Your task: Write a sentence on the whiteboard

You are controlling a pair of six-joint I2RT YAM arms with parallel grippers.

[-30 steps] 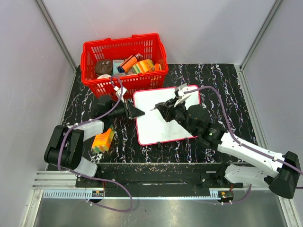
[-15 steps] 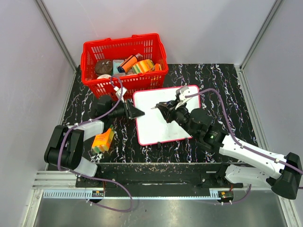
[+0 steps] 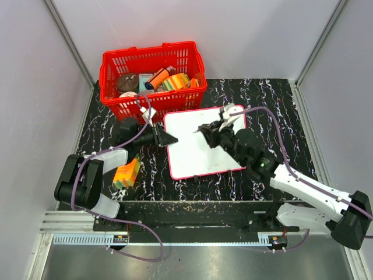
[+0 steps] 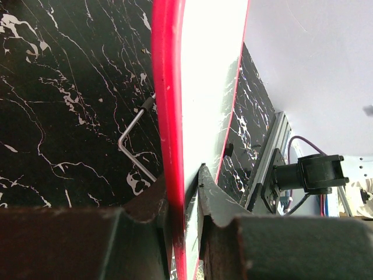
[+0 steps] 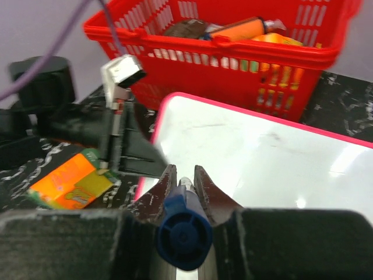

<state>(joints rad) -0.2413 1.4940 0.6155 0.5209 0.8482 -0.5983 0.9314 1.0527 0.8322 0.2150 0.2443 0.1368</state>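
Note:
The whiteboard [image 3: 201, 153], white with a thin red frame, stands tilted on the black marbled table in front of the basket. No sentence shows on its white face [image 5: 262, 146]. My left gripper [image 3: 169, 139] is shut on the board's left edge; in the left wrist view its jaws [image 4: 183, 186] pinch the red frame [image 4: 168, 105]. My right gripper [image 3: 204, 128] hovers over the board's upper middle, shut on a blue marker [image 5: 183, 230] that points toward the board's left side. I cannot tell if the marker tip touches the board.
A red basket [image 3: 152, 73] with several packaged items stands just behind the board. An orange box [image 3: 126, 173] lies left of the board, beside the left arm. A bent metal rod [image 4: 131, 137] behind the board is part of its stand. Grey walls enclose the table.
My right gripper with the marker has shifted a little to the right and farther back over the board. The left gripper and the board have not moved.

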